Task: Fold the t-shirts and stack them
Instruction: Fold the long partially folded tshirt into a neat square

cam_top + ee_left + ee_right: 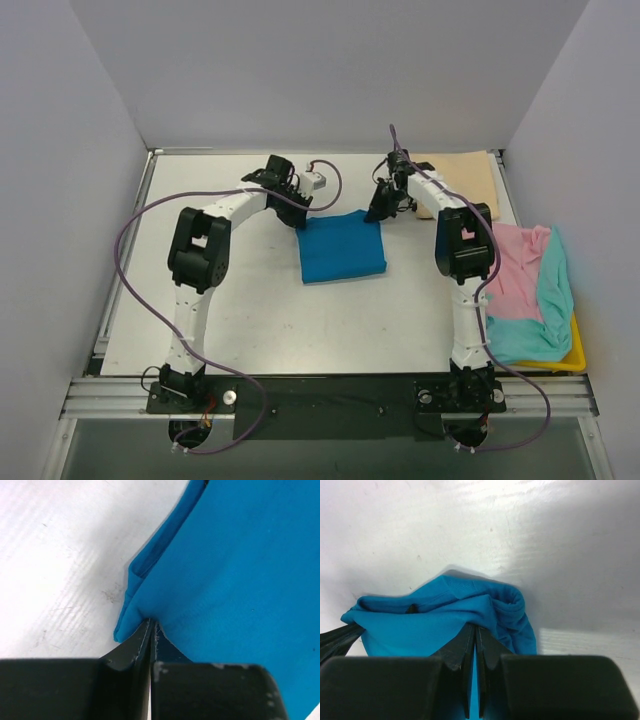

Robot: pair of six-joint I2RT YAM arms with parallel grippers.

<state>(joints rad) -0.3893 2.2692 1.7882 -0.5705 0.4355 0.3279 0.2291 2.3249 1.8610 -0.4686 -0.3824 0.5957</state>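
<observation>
a: left gripper (151, 625) is pinched shut on the upper left corner of the blue t-shirt (342, 248). right gripper (475, 627) is clamped on its upper right corner, with bunched cloth between the jaws.
b: where does the shirt lie?
a: it's a folded square, flat on the table (200, 300) at the centre of the top view. the beige t-shirt (455, 170) sits upper right. the pink t-shirt (510, 265) and teal t-shirt (548, 300) drape over the yellow tray (572, 358) at the right edge.
b: what could go wrong?
a: i'd guess the left pinch catches only some layers, so lifting peels the fold open. uneven pulls could skew it, and the bunched corner may slip free.
</observation>
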